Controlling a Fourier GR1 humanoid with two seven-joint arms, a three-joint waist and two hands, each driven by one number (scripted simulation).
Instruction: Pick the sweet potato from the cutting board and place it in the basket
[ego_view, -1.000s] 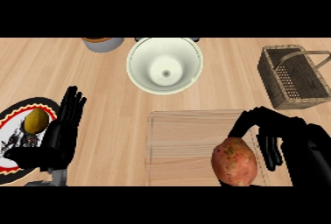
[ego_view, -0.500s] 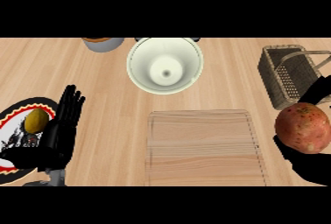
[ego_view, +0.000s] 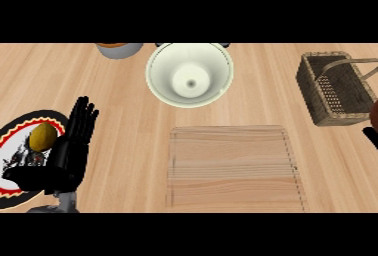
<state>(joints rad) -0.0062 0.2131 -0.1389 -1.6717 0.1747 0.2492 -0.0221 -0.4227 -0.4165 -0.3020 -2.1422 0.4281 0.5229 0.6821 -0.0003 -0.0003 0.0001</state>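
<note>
Two hands showed. The left hand (ego_view: 68, 150) rested at the view's left, open, fingers straight and pointing up, with nothing in it. It lay over the right part of the one plate (ego_view: 33, 116), whose rim was banded black, yellow and red. One yellow rounded thing (ego_view: 42, 136) sat on that plate just beside the fingers. I could not tell what it was, and the plate was cut off by the left edge.

Of the right hand (ego_view: 371, 136) only a black sliver showed at the right edge, so I could not tell how far open it was or whether it had hold of anything. Just above it, a reddish-brown sliver of the one sweet potato (ego_view: 375, 112) showed, cut off by the same edge. It was off the cutting board and outside the basket, just beside the basket's lower right corner.

One wicker basket (ego_view: 316, 85) with an arched handle stood on the table (ego_view: 125, 100) at upper right. One wooden cutting board (ego_view: 232, 167) lay at centre, between the hands. One cream bowl (ego_view: 190, 74) stood above the board, apart from it. One grey pot (ego_view: 118, 49) was cut off at the top.
</note>
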